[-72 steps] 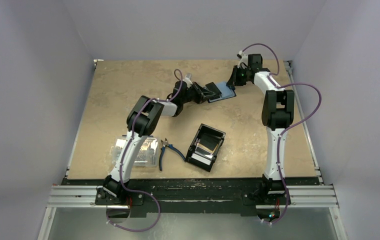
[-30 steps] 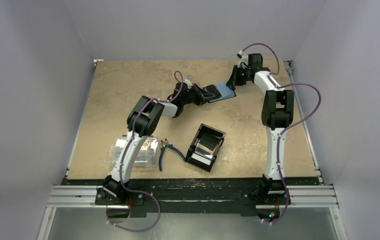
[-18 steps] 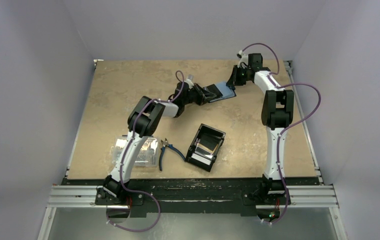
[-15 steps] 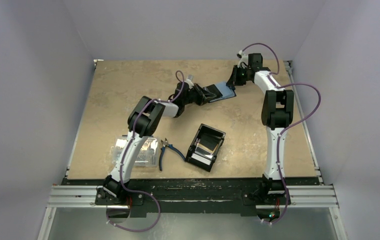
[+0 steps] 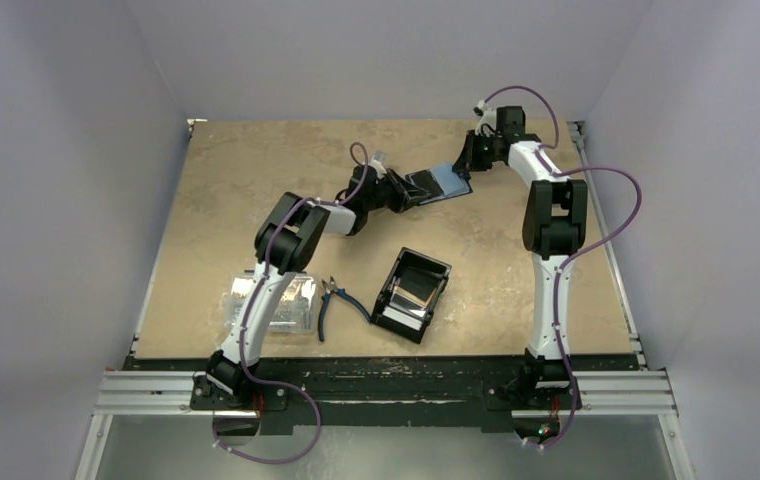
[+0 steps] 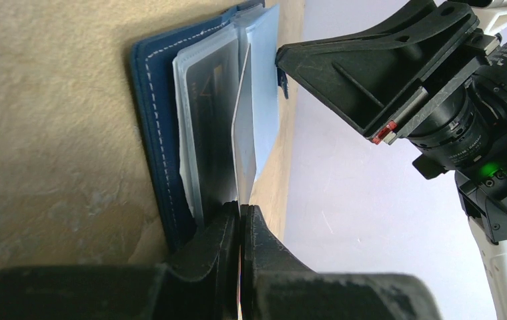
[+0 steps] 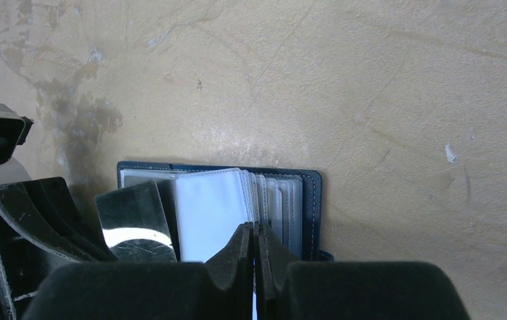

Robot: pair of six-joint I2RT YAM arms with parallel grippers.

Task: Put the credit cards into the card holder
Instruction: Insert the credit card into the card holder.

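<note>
Left gripper (image 6: pixel 240 209) clamped on card (image 6: pixel 244 150), lowered slightly toward holder (image 6: pixel 151 107); right gripper (image 7: pixel 253 231) pinching sleeve (image 7: pixel 207 213), unmoved.

The surface (image 5: pixel 246 180) is a tan board with a mottled, stone-like pattern, darker stains and fine scratches. Plain pale lavender-grey walls close it in: a back wall (image 5: pixel 386 50), a left wall (image 5: pixel 46 200) and a right wall (image 5: pixel 716 200). Aluminium rails (image 5: pixel 396 392) run along its near edge, with a dull grey panel (image 5: pixel 406 450) below them. The light is even and soft, and shadows are faint.
</note>
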